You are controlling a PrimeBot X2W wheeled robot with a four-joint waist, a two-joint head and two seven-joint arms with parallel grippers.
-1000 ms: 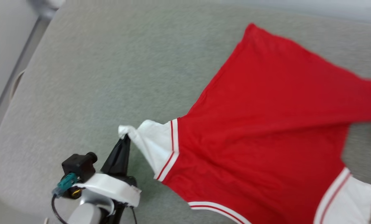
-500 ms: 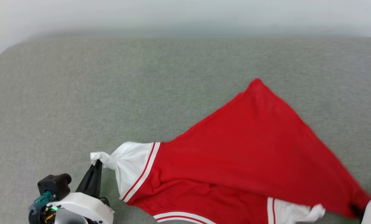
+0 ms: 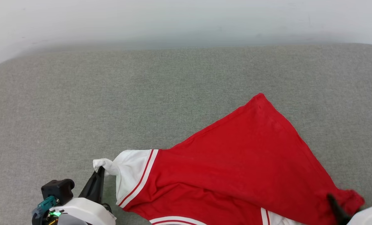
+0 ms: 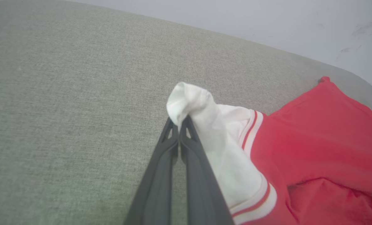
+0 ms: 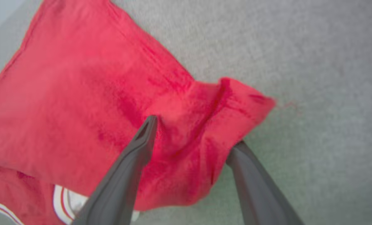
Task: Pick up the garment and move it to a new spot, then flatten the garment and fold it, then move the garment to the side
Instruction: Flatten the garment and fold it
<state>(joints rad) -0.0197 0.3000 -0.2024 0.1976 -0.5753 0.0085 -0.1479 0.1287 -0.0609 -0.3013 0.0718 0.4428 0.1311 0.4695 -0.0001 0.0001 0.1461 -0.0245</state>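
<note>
On one grey-green upholstered fabric surface (image 3: pixel 111 93), lower left: one left gripper (image 3: pixel 101 171), pinched tight on the bunched white sleeve tip of one red jersey-style garment (image 3: pixel 235 162). The garment lies spread out to the right and has red-and-white striped trim. Lower right: one right gripper (image 3: pixel 357 200), spread wide, its two fingers straddling the garment's red corner.

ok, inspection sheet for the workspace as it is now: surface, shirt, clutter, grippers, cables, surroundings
Surface: grey fabric surface, flat.
Job's things: red shirt lying partly spread, no print showing; white sleeve drawn out to the left.
Clutter: nothing seen.
Grippers: left gripper shut on the sleeve's tip; right gripper open, fingers either side of a red corner.
Cables: teal plug at the left wrist; no loose cable seen.
Surroundings: pale wall behind the surface.
</note>
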